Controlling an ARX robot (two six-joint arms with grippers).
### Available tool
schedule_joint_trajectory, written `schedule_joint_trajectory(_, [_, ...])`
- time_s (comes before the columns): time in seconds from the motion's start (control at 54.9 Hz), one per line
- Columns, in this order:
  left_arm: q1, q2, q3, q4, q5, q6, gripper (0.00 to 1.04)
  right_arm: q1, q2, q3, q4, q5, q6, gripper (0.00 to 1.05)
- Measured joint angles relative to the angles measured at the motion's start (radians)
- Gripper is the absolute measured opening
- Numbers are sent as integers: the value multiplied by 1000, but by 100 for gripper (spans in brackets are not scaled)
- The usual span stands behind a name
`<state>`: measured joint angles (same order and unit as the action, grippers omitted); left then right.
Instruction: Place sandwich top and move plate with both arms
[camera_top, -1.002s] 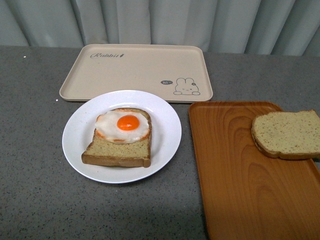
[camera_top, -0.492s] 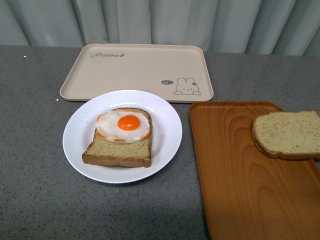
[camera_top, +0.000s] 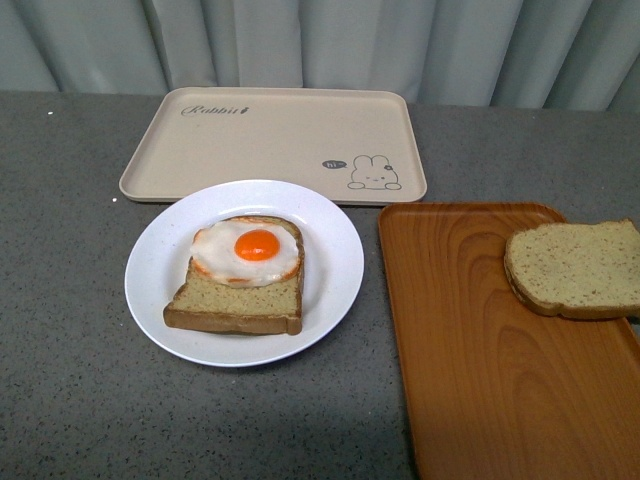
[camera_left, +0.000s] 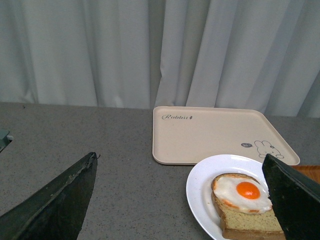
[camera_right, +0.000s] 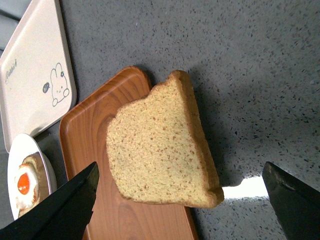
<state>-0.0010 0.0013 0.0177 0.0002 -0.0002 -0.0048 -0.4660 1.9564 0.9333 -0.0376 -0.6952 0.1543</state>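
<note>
On wood-grain tray (camera_top: 480, 350), speckled tan sandwich top (camera_top: 575, 268)

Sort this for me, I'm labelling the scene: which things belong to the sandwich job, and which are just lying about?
Job: plain slice, egg slice, plate.
Lying about: rabbit tray; wooden tray, which only bears part of the plain slice.

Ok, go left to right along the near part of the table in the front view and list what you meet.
plate → egg-topped slice lying on it → wood-grain tray → sandwich top at the tray's right edge.
</note>
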Motion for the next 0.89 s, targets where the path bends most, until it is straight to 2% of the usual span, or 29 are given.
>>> schedule_joint_trajectory(0.237, [0, 0, 0, 0, 0, 0, 98, 19, 130, 51, 1, -2, 0, 96])
schedule_joint_trajectory(0.729, [0, 0, 0, 0, 0, 0, 98, 127, 230, 90, 58, 6, 36, 96])
schedule_joint_trajectory(0.893, [0, 0, 0, 0, 0, 0, 98, 126, 230, 94, 51, 18, 35, 73])
